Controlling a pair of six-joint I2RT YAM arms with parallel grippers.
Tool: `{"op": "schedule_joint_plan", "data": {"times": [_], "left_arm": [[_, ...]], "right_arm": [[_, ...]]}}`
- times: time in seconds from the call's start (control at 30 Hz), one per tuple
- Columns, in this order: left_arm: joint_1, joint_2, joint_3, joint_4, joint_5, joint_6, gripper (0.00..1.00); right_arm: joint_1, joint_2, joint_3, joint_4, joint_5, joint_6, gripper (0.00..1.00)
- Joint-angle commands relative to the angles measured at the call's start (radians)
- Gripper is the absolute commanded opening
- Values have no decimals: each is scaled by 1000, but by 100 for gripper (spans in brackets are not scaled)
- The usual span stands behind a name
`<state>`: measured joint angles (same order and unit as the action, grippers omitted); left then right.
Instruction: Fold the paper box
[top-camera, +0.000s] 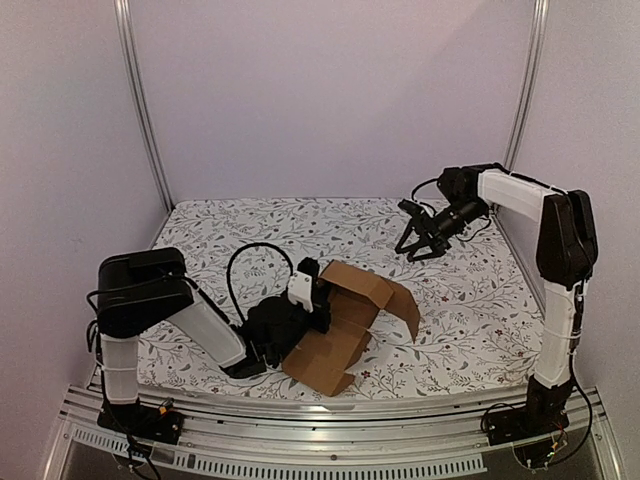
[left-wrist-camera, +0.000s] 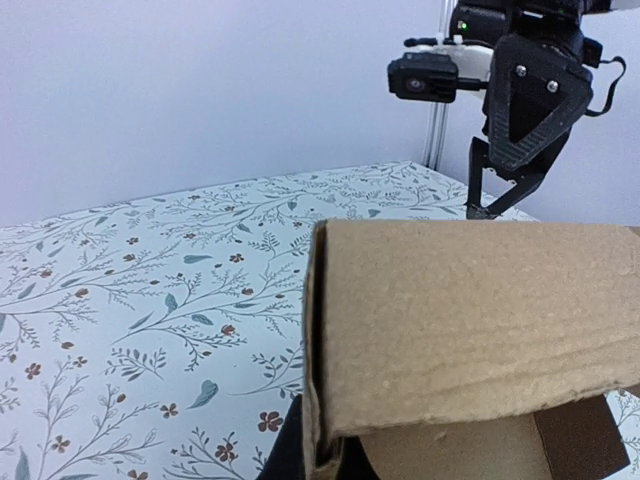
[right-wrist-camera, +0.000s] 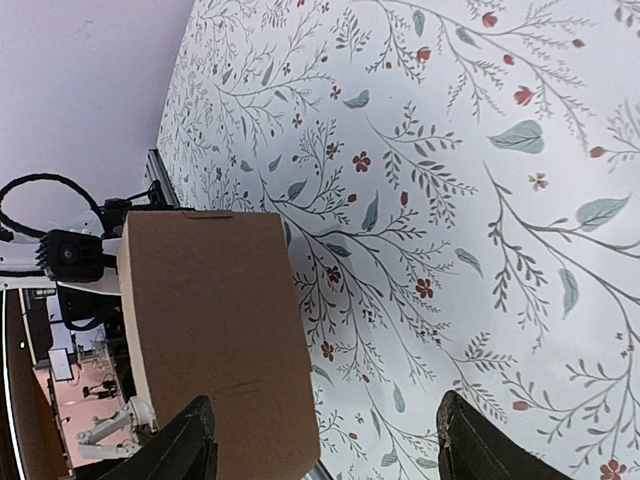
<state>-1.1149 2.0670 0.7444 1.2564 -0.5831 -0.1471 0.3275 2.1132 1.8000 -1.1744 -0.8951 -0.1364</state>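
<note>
paper box (top-camera: 350, 330): plain brown cardboard, partly folded, is seen on the counter (top-camera: 470, 300), about at the centre and toward the near edge. One panel is laid flat toward the arm bases. The others are raised and bent over into an open arch, with a flap hanging down on the right.
counter: it is covered by a white cloth (top-camera: 250, 225) printed with leaves and small red flowers.
left gripper (top-camera: 321, 303): it is set low against the left side of the paper box. Its jaws are drawn together, apparently clamped on a raised cardboard panel, though the contact itself is hidden by cardboard in the wrist view.
right gripper (top-camera: 417, 246): it is held above the far right of the counter, well apart from the paper box and tilted down toward it. Its jaws are spread wide, with nothing between them.
fingers (right-wrist-camera: 195, 445): both of the right gripper's are seen at the lower edge of its wrist view, with a flat brown face of the paper box beyond.
</note>
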Motion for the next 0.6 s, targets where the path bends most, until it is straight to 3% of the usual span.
{"op": "schedule_joint_plan", "data": {"times": [0.0, 0.2, 0.37, 0.57], "left_arm": [[-16, -47, -58, 34, -74, -32, 0], [-33, -79, -120, 9, -151, -120, 0], [-47, -95, -123, -45, -169, -166, 0], [-61, -84, -85, -80, -198, -178, 0]], "right_arm": [[-18, -133, -118, 45, 90, -89, 74], [-17, -212, -340, 264, 256, -163, 63], [57, -248, -445, 357, 254, -185, 55], [165, -276, -452, 368, 178, -216, 51]]}}
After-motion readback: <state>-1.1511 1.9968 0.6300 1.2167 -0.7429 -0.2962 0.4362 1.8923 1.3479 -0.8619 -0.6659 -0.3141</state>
